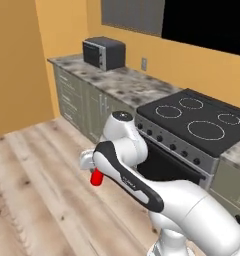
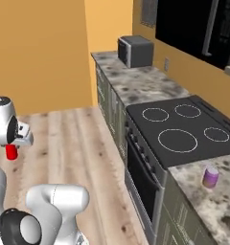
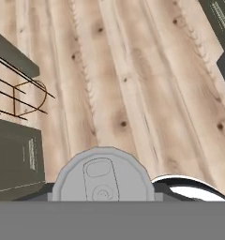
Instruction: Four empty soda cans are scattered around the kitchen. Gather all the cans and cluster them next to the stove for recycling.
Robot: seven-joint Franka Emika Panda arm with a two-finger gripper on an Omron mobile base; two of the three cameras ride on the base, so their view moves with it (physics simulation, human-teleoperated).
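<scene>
Robot tool [image 1: 93, 169] pinches a red soda can [image 1: 96, 177] above the wood floor, left of the stove [image 2: 184, 131]; a purple can [image 2: 210, 177] already stands on the tabletop [image 2: 217, 201] beside it; more remain

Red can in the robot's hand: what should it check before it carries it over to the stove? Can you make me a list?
1. Is the red can gripped? Ok: the gripper is shut on it, and the hand view shows its silvery top close up between the fingers.
2. Is the can off the floor? Ok: it hangs above the wood floor.
3. Is there free counter beside the stove? Ok: bare stone on the microwave side.
4. Is another can already by the stove? Ok: a purple can stands on the counter at its other side.
5. Is the grip firm enough for the trip? Cannot tell.
</scene>
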